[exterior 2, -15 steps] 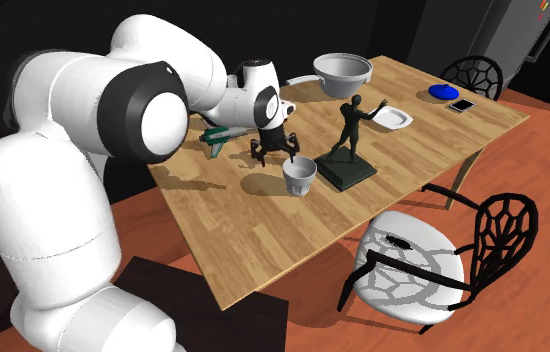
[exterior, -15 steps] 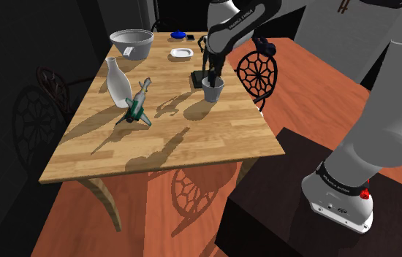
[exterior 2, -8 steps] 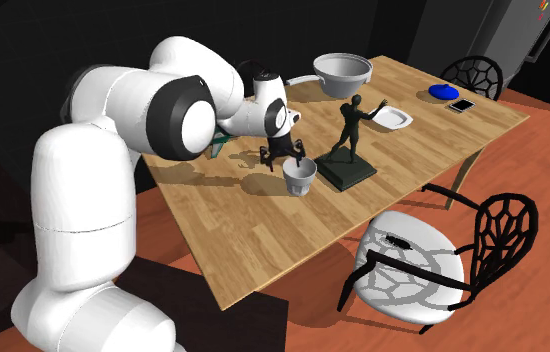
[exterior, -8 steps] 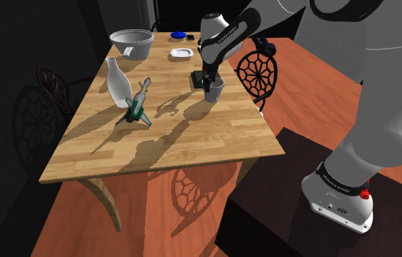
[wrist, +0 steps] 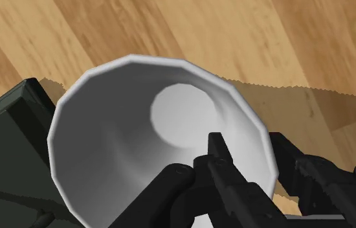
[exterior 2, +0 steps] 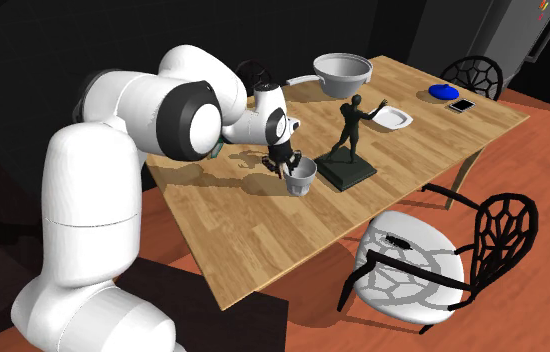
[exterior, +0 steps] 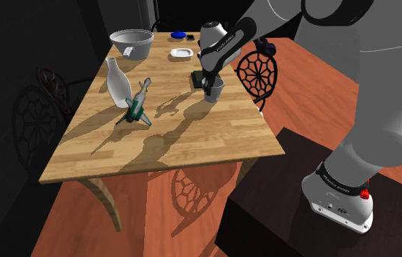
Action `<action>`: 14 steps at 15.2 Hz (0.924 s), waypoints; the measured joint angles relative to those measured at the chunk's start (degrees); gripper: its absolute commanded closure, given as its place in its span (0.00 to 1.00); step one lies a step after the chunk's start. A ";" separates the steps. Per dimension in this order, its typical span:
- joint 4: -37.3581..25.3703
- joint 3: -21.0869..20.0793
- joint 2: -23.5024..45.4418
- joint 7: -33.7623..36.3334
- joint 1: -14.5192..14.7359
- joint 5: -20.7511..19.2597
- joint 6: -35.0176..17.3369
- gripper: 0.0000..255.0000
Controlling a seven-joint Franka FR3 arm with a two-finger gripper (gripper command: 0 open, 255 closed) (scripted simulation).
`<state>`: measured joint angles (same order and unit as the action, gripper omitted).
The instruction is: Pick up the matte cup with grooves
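Moved: pincer [exterior: 208,87] has come lower, onto the white cup [exterior: 215,91].
Cup: upright on worktop [exterior: 163,146], at 9 o'clock of statuette base [exterior 2: 348,173] in the second exterior view.
Pincer: fingers apart, rim wall between them.

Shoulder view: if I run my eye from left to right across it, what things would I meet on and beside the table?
White vase → green-and-white object → small white dish → grey cup → black chair past the table's edge.
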<state>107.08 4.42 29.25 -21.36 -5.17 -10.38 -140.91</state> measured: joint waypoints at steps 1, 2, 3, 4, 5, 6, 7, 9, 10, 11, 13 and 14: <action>-0.01 0.00 0.03 0.00 0.00 0.00 -0.03 1.00; -0.02 0.01 0.03 0.01 -0.01 0.00 -0.04 1.00; -0.03 0.01 0.03 0.01 -0.01 0.00 -0.04 1.00; -0.03 0.01 0.04 0.01 -0.01 0.00 -0.04 1.00; -0.04 0.01 0.04 0.01 -0.01 0.00 -0.04 1.00; -0.04 0.01 0.04 0.01 -0.01 0.00 -0.04 1.00; -0.04 0.01 0.04 0.02 0.00 0.00 -0.05 1.00; -0.06 -0.01 -0.16 -0.03 0.00 0.02 0.23 1.00; -0.13 -0.04 -0.43 -0.06 0.03 0.05 0.58 1.00; -0.44 -0.07 -0.77 -0.24 -0.02 0.14 1.22 1.00; -0.66 -0.11 -1.75 -0.50 -0.06 0.25 2.38 1.00; -0.66 -0.13 -2.23 -0.55 -0.03 0.28 2.87 1.00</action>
<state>106.42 4.29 27.01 -21.91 -5.21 -10.10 -138.03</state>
